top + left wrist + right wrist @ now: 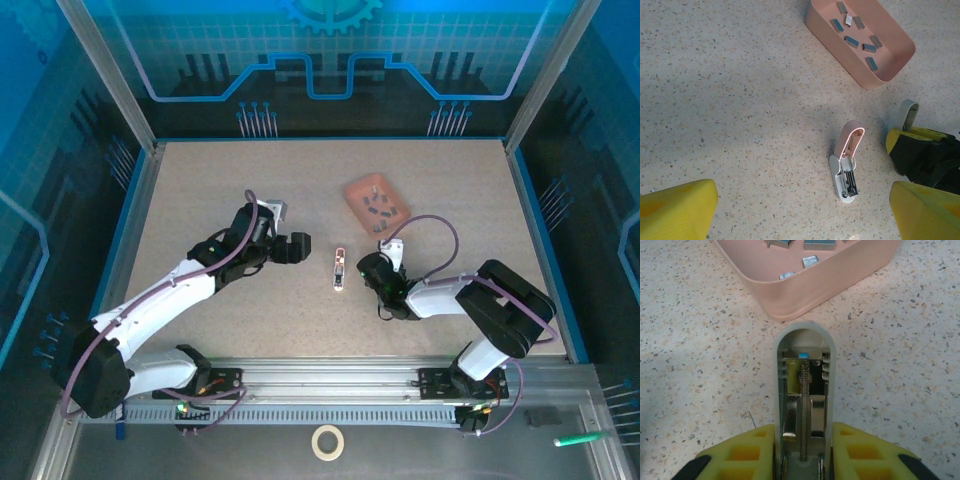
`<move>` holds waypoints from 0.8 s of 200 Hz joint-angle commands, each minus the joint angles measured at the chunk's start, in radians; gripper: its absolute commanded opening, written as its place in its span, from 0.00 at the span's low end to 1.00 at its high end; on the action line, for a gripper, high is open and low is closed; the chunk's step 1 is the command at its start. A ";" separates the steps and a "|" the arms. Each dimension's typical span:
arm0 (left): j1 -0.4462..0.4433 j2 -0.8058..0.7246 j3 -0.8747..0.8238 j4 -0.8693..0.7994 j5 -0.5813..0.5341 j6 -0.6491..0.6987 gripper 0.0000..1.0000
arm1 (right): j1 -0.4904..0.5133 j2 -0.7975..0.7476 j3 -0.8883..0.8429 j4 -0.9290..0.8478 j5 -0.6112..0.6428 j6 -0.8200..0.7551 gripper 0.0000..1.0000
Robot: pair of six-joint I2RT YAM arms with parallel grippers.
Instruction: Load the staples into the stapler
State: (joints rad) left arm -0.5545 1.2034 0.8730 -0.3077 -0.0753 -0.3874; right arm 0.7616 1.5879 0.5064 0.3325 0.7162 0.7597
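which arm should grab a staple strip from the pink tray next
Probably left: the left claw is open and empty, the right claw grips a grey spring part; both face the staples in the pink tray.

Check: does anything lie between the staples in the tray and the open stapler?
Nothing visible does. Bare table runs from the tray holding the staples to the stapler. The right gripper, holding a grey part, sits off to one side.

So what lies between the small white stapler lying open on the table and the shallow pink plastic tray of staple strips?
Nothing: the left wrist view shows bare speckled tabletop between the stapler and the tray.
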 commanded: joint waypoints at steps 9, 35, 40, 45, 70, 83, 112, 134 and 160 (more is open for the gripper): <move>0.011 0.006 0.004 0.003 -0.008 -0.006 0.90 | -0.009 -0.047 0.020 -0.052 -0.008 0.024 0.40; 0.015 -0.001 0.007 -0.009 -0.002 -0.013 0.90 | -0.008 -0.137 0.033 -0.160 -0.026 0.005 0.52; 0.016 -0.003 0.009 -0.012 -0.001 -0.017 0.90 | -0.008 -0.160 0.035 -0.180 -0.032 -0.002 0.53; 0.018 -0.004 0.012 -0.018 0.000 -0.018 0.90 | -0.008 -0.182 0.038 -0.200 -0.037 -0.012 0.55; 0.023 -0.018 0.026 -0.038 0.000 -0.020 0.90 | -0.011 -0.293 0.055 -0.314 -0.058 -0.044 0.56; 0.028 -0.024 0.033 -0.049 -0.004 -0.015 0.90 | -0.023 -0.344 0.068 -0.381 -0.100 -0.054 0.56; 0.050 -0.032 0.060 -0.095 -0.001 -0.009 0.90 | -0.080 -0.416 0.118 -0.580 -0.235 -0.027 0.56; 0.061 -0.041 0.068 -0.127 0.007 -0.011 0.90 | -0.125 -0.414 0.139 -0.673 -0.323 -0.019 0.57; 0.073 -0.048 0.069 -0.137 0.042 -0.024 0.90 | -0.157 -0.386 0.151 -0.675 -0.425 -0.023 0.58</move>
State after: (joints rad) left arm -0.4961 1.1793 0.9085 -0.3958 -0.0723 -0.3946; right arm 0.6308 1.1778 0.6289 -0.2436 0.4267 0.7258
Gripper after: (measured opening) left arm 0.903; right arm 0.573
